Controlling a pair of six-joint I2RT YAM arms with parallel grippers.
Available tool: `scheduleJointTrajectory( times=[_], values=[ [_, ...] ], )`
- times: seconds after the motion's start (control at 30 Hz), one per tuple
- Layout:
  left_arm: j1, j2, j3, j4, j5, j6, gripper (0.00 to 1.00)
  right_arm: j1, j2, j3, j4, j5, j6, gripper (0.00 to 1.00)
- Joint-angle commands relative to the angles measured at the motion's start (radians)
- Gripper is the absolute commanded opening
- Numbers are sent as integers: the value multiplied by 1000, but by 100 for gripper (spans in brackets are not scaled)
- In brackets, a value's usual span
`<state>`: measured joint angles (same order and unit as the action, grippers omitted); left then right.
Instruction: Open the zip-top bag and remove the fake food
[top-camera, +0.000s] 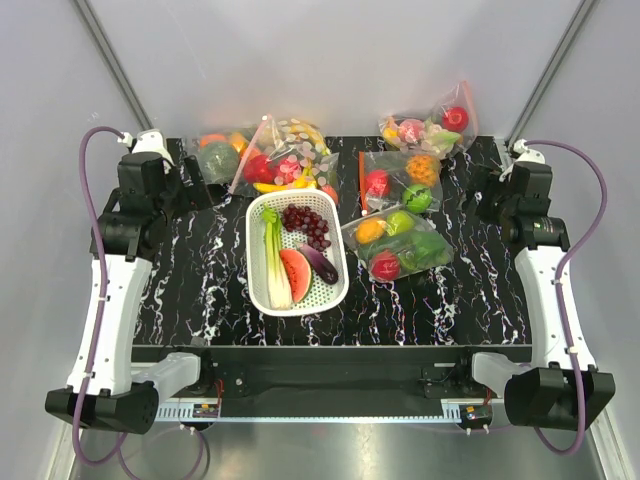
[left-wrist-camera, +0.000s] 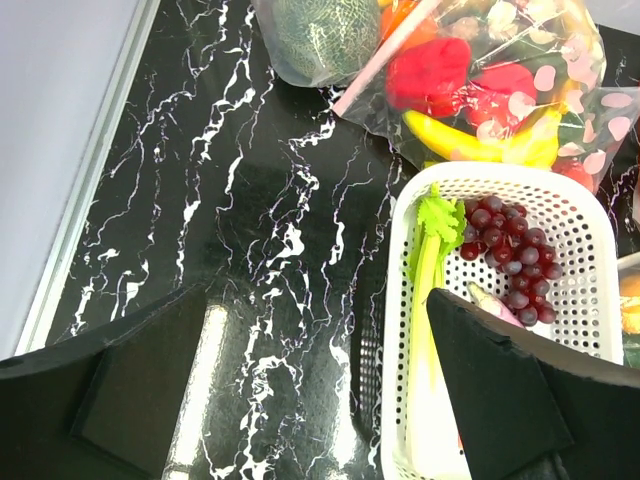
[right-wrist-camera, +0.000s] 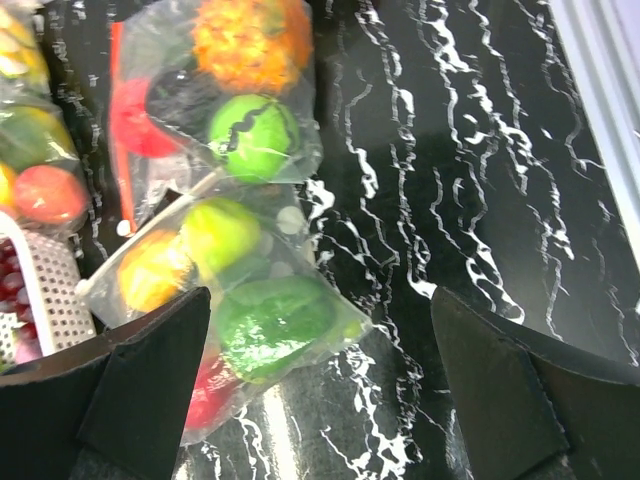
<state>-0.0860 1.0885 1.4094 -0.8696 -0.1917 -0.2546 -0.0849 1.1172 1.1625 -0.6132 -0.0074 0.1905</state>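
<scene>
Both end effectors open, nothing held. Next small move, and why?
Probably shift the right end effector leftward until it hangs over the orange-red zip strip of the zip-top bag. Its jaws stand open and empty, that bag lies up and left in the wrist view with the pineapple inside, and another fruit bag sits nearer, so aim past it.

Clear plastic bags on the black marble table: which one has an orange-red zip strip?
The middle clear bag of the three right of the white plastic basket, holding an orange toy pineapple; no other bag shows that colour strip.
</scene>
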Motion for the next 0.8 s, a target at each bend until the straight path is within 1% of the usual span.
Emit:
scheduleJointTrajectory(
  times=[0.0, 0.1, 0.27, 0.33, 0.37, 0.43, 0.47, 0.6, 0.77],
  values=[
    [3, -9, 25, 35, -23, 15, 99, 7, 3, 25, 53, -66, -17, 99],
    [3, 5, 25, 40, -23, 15, 99, 23, 56, 55, 62, -75, -26, 99],
    [3, -7, -16, 89, 44, 15, 99, 80, 185, 140, 95, -54, -39, 98],
    [3, -12, -30, 106, 69, 11, 99, 134, 226, 179, 115, -25, -58, 98],
    [3, -16, -35, 112, 84, 5, 99, 176, 274, 193, 118, -16, -65, 98],
    [3, -18, -44, 127, 95, 0, 99, 209, 328, 229, 125, -6, -74, 98],
    [3, -19, -49, 129, 110, 0, 99, 246, 383, 262, 127, -2, -77, 98],
    [3, -10, -58, 133, 126, 0, 99, 306, 509, 339, 158, 49, -77, 98],
    [3, -1, -59, 127, 130, 8, 99, 321, 699, 471, 185, 70, -82, 98]
  ],
)
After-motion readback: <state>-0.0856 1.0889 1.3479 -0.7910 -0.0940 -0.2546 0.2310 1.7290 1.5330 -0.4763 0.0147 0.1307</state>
